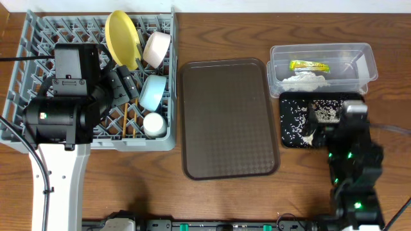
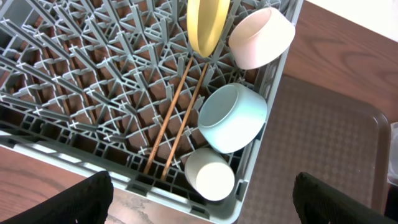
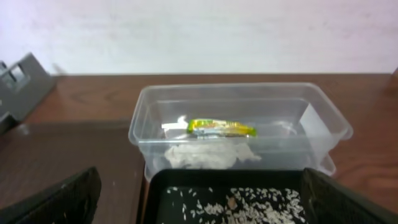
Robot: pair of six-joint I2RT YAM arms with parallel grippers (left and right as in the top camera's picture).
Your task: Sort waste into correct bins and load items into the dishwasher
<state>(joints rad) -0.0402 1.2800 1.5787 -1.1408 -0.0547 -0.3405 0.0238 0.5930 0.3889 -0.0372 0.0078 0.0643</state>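
Chopsticks [image 2: 166, 118] show plainly in our left wrist view, only faintly overhead; left hand [image 2: 202, 186] and right hand [image 3: 200, 180] gape wide, empty.

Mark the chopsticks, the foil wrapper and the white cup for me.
chopsticks [image 2: 168, 115]: left wrist view, midway along the left stick.
foil wrapper [image 3: 221, 127]: right wrist view, middle of its yellow-green face.
white cup [image 2: 210, 176]: left wrist view, round end facing the camera.
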